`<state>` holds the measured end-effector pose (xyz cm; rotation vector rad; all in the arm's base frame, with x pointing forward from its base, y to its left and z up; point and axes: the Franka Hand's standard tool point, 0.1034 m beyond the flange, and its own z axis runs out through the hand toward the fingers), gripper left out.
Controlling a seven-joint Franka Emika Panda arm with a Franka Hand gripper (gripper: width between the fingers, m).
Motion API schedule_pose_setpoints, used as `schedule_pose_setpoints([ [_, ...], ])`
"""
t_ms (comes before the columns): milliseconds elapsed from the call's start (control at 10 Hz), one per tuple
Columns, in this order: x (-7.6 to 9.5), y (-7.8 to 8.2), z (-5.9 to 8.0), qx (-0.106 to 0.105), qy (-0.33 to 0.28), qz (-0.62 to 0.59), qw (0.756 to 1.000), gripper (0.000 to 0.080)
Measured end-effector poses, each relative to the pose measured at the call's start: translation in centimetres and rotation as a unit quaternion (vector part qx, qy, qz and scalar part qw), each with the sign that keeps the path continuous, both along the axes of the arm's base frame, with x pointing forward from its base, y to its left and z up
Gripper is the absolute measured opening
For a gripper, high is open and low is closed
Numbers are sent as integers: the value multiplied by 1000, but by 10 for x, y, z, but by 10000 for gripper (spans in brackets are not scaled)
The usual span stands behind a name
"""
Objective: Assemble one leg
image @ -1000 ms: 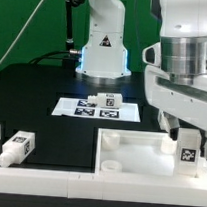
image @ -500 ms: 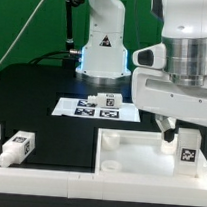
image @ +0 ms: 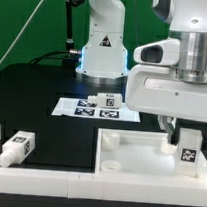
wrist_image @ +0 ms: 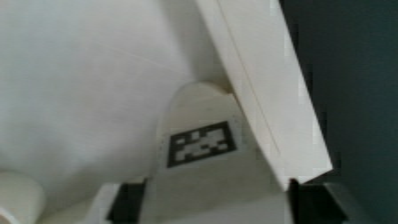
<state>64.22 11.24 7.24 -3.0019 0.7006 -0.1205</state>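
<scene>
A white leg (image: 189, 146) with a black-and-white tag stands upright at the near right corner of the large white tray-like piece (image: 138, 152). My gripper (image: 182, 129) hangs right over it, one finger on each side of its top, slightly apart, jaws open. In the wrist view the leg (wrist_image: 205, 130) fills the gap between my dark fingertips (wrist_image: 128, 203), with the tray's raised rim (wrist_image: 258, 90) beside it. My gripper (wrist_image: 214, 205) is centred on the leg.
Two more legs (image: 18, 146) lie at the exterior view's left front. Another leg (image: 112, 100) rests on the marker board (image: 91, 110) behind the tray. The arm's base (image: 103, 46) stands at the back.
My hand has shifted a little and turned a lot above the leg. The leg and its tag have stayed where they were.
</scene>
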Motion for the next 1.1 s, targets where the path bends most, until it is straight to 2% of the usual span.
schedule_pose_setpoints([
  [100,0,0,0,4,2,-50,999,285],
  [400,0,-1,0,14,6,-154,988,285],
  [600,0,-3,-1,27,21,-279,960,285],
  [800,0,-3,-2,58,36,-433,899,285],
  [1000,0,1,-1,73,37,-579,811,285],
  [1100,0,2,-1,76,35,-612,787,285],
])
